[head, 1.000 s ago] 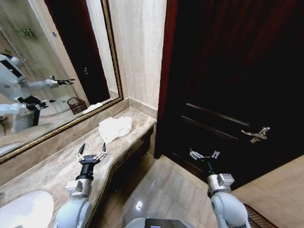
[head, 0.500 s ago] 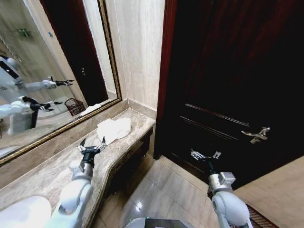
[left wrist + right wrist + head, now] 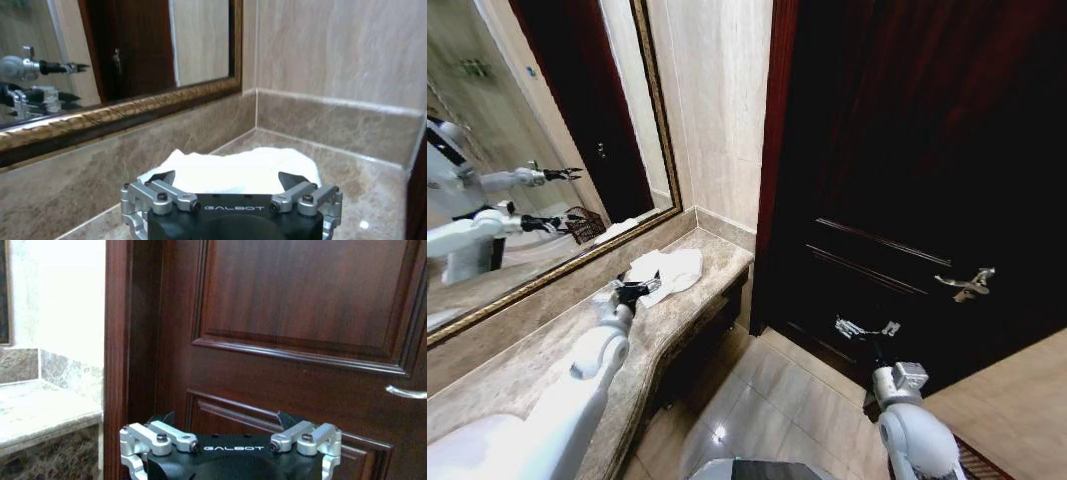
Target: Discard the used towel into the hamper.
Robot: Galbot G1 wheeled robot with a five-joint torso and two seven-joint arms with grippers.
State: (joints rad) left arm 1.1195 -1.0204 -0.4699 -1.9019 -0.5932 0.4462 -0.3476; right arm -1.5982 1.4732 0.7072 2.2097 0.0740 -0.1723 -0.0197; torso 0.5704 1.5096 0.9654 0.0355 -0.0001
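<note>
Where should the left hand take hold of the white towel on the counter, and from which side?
Probably the near crumpled edge of the towel, coming straight ahead from where the open left hand sits. The towel lies bunched on the counter, with raised folds to pinch.

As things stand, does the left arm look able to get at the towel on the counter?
Probably yes. The left hand is open at the near edge of the towel, and nothing on the counter lies between them.

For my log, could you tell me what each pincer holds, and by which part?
Nothing is held. The left pincer is open just short of the white towel; the right pincer is open, facing the door.
</note>
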